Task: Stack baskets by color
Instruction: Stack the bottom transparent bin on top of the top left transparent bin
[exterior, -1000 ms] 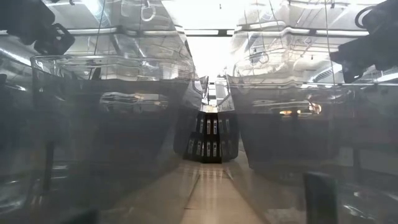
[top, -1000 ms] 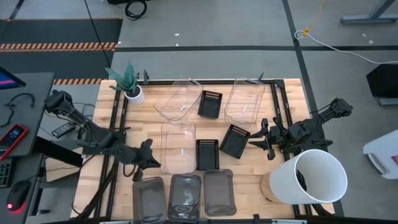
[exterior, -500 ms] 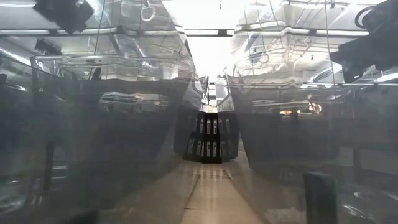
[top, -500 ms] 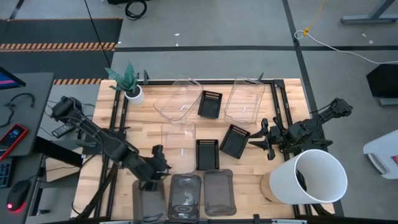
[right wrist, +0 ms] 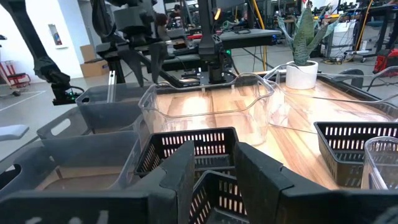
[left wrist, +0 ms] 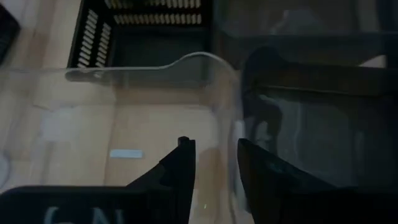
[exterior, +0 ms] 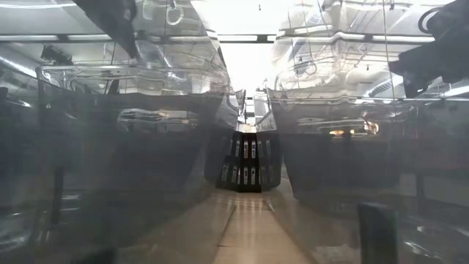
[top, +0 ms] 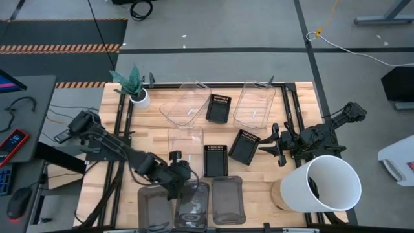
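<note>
- Left arm: reaches from the left edge of the surface [top: 110, 184] diagonally toward the near middle. The left gripper [top: 183, 176] sits over the near right corner of the front clear basket [top: 185, 150], above the middle smoky grey basket [top: 192, 205].
- Left gripper state: fingers [left wrist: 180, 163] spread apart, straddling the clear basket's rim; whether they touch it cannot be told.
- Right arm: lies at the right side of the surface. The right gripper [top: 266, 146] points left toward the tilted black slotted basket [top: 244, 145], fingers spread, gripping nothing.
- Clear baskets: the front one has its long axis running front to back; two more lie at the back, one angled [top: 185, 102], one nearly straight [top: 254, 102].
- Black slotted baskets: one at the back [top: 218, 108] between the clear pair, one upright at centre [top: 216, 160], long axis front to back, and the tilted one beside it.
- Smoky grey baskets: three in a row along the near edge, left [top: 154, 208], middle, right [top: 228, 200], long axes front to back.
- Other: a white bucket [top: 326, 184] at the near right; a potted plant [top: 135, 88] at the far left corner.
</note>
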Motion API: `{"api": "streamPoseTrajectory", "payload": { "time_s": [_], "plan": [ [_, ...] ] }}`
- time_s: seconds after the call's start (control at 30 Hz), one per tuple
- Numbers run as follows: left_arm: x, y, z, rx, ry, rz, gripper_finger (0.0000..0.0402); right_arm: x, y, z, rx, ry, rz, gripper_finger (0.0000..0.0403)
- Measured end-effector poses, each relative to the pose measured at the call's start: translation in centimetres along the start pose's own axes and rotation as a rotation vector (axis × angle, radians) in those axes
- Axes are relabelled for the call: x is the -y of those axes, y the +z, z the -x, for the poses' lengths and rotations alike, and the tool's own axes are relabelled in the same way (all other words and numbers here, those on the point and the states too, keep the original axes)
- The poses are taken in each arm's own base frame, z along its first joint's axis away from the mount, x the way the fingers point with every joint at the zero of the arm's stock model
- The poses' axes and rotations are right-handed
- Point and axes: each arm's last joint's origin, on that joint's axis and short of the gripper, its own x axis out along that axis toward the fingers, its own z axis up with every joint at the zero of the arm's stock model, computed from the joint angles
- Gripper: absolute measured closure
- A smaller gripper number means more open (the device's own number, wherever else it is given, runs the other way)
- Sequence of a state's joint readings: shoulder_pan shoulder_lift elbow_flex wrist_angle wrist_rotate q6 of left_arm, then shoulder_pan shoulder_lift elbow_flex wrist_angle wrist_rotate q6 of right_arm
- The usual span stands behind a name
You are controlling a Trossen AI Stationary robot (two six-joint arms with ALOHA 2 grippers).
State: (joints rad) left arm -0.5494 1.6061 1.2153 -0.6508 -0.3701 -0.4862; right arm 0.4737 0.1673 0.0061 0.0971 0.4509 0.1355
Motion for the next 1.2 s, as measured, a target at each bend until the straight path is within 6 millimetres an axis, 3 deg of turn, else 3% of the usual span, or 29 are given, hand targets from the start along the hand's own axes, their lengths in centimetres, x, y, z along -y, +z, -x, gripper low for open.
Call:
{"api": "streamPoseTrajectory", "payload": {
  "time_s": [0.33,0.83,1.2],
  "plan": [
    [-1.0,0.8,-0.8,-0.04,-0.062,0.082,0.0278,0.0,0.0,0.0,0.002,0.001,-0.001,0.0283],
    [0.8,0.5,-2.4,-0.022,-0.084,0.049,0.0278,0.0,0.1,0.0,0.006,0.001,-0.003,0.0283],
    [0.7,0.1,-3.2,-0.038,-0.027,0.005,0.028,0.0,0.1,0.0,0.006,0.001,-0.003,0.0283]
  ]
}}
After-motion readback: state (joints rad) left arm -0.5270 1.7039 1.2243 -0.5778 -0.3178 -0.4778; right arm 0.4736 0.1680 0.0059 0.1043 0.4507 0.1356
